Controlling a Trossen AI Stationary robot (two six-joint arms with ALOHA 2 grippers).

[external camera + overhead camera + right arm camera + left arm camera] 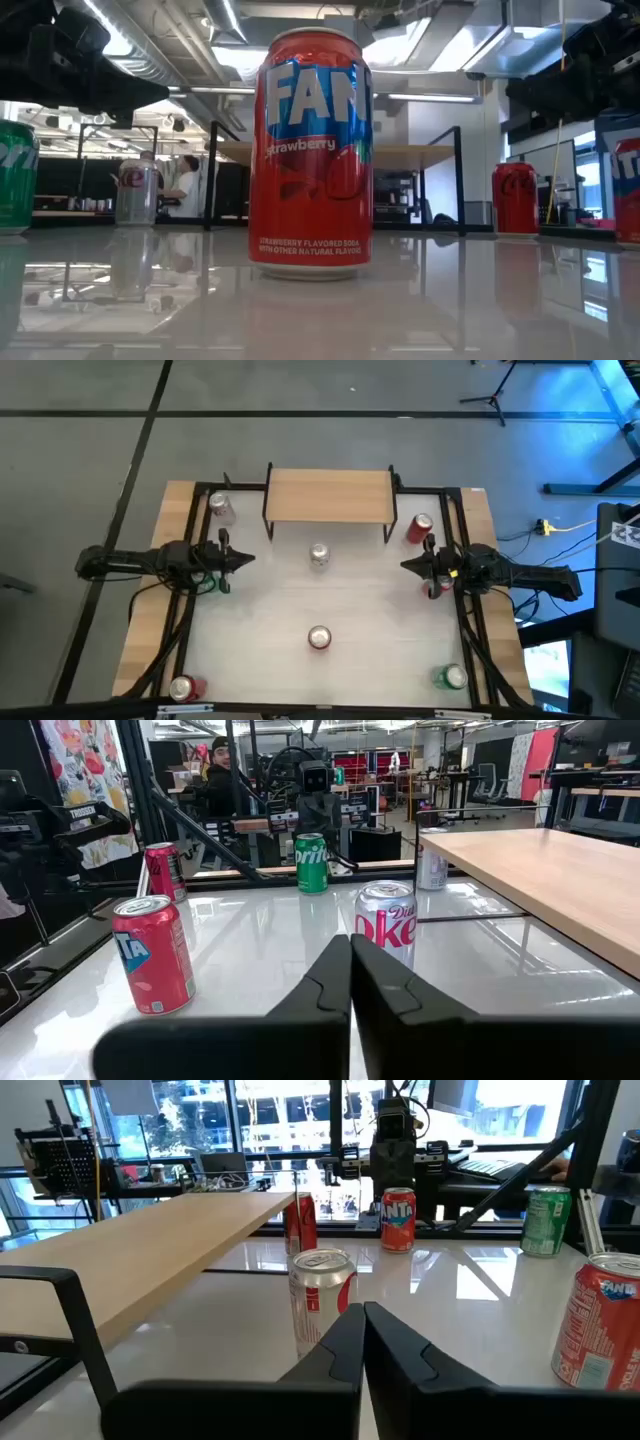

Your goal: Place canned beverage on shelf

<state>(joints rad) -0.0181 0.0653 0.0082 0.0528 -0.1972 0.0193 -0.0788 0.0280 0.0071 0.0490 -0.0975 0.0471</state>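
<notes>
Cans stand upright: silver Diet Coke can before the bare light-wood shelf; left tool and right tool both pressed together.

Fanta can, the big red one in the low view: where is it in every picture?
High view: the Fanta can stands low in the middle of the picture, alone.
Low view: it fills the middle.
Left wrist view: at the right edge.
Right wrist view: on the left.
Shared landmark: the wood-topped shelf.
</notes>
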